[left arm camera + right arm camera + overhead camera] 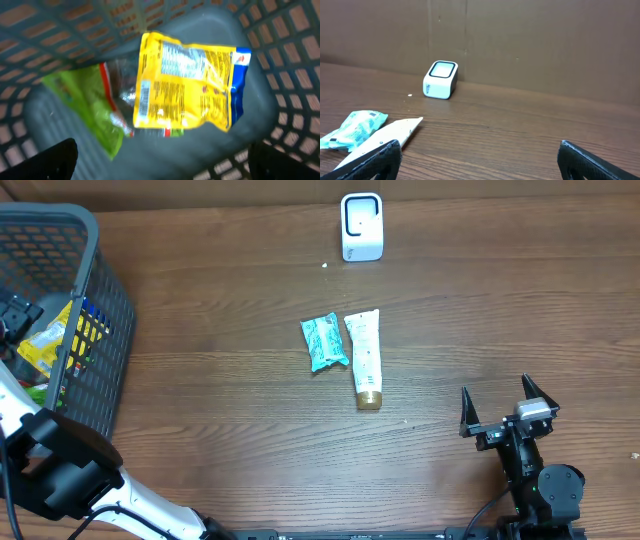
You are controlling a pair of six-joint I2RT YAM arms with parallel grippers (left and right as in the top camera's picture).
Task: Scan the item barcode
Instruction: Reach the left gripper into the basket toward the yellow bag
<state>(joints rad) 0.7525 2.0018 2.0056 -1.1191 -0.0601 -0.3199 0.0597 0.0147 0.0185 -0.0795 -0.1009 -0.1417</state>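
Note:
A yellow snack packet [185, 85] with a barcode strip on its left side lies loose in the grey basket [280, 75]. It partly covers a green packet [85, 100]. My left gripper [162, 167] hangs open just above them, holding nothing. From overhead, the left gripper [14, 318] is inside the basket [100, 350] at the far left. The white scanner [361, 226] stands at the back of the table. My right gripper [508, 408] rests open and empty near the front right, facing the scanner [440, 80].
A teal packet [324, 342] and a white tube with a gold cap [365, 358] lie side by side mid-table. In the right wrist view, the packet [352, 129] and the tube [380, 140] are left of my fingers. A brown wall backs the table.

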